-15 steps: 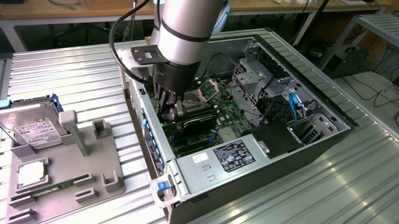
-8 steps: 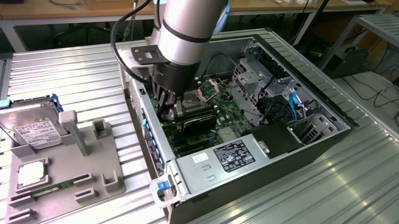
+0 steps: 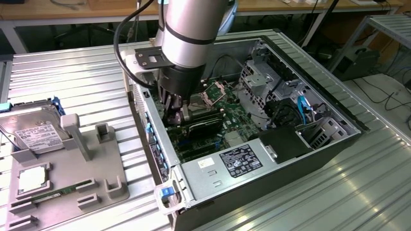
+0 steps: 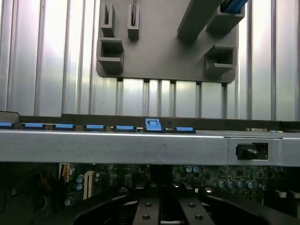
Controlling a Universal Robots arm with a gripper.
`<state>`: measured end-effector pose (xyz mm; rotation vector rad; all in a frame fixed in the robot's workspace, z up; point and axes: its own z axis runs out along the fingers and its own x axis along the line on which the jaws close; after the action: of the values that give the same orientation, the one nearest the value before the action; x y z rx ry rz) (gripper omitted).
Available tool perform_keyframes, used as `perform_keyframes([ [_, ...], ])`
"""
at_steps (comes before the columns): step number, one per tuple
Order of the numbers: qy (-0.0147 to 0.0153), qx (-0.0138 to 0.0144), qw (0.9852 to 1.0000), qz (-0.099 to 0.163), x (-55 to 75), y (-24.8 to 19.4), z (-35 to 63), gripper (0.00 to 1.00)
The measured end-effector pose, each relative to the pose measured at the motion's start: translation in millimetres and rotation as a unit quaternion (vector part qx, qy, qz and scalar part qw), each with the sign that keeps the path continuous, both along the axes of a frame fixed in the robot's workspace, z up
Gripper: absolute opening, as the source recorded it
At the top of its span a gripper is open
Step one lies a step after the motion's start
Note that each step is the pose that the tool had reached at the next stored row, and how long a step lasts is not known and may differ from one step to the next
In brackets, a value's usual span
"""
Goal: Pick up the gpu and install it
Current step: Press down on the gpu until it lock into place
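Gripper: your gripper (image 3: 174, 113) is down inside the open computer case (image 3: 334, 113), low over the motherboard (image 3: 224, 103) — whether it is clamped or parted I cannot tell.
GPU: the gpu (image 3: 204, 126) stands dark and upright just beside the fingers, down at the board; seated or merely resting, I cannot say.
Fixture: the grey holder (image 3: 90, 178) stands well apart, with the hard drive (image 3: 32, 132) on it.
Risk: a tilted card would jam at the slot — pressing on could bend the board.
Risk: the arm's cable (image 3: 122, 43) hangs near the case wall and may snag.

No text is legible; labels on the power supply (image 3: 239, 161) and hard drive (image 3: 35, 134) are unreadable.
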<state>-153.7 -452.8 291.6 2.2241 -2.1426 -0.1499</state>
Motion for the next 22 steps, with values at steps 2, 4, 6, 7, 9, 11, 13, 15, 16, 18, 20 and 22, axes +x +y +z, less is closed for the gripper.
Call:
perform_keyframes([
  [2,-0.0139,-0.0031,0.9999,0.001,0.0,1.6,0.1,0.11],
  [4,-0.0222,-0.0057,0.9997,0.001,0.0,3.9,-0.3,0.11],
  [6,-0.0263,-0.0080,0.9996,0.001,-0.1,5.9,-1.3,0.11],
  [7,-0.0269,-0.0087,0.9996,0.001,-0.3,6.1,-2.2,0.11],
  [9,-0.0282,-0.0109,0.9995,0.002,-0.8,6.3,-4.6,0.11],
  [11,-0.0296,-0.0136,0.9995,0.002,-0.9,6.3,-6.6,0.11],
  [13,-0.0298,-0.0160,0.9994,0.002,-0.8,6.3,-8.7,0.11],
  [15,-0.0298,-0.0176,0.9994,0.002,-0.8,6.3,-11.1,0.11],
  [16,-0.0299,-0.0184,0.9994,0.002,-0.8,6.3,-12.6,0.11],
  [18,-0.0299,-0.0200,0.9993,0.002,-0.8,6.3,-15.3,0.11],
  [20,-0.0297,-0.0218,0.9993,0.002,-0.9,6.3,-17.8,0.11],
  [22,-0.0295,-0.0240,0.9993,0.003,-0.9,6.2,-20.4,0.11],
])
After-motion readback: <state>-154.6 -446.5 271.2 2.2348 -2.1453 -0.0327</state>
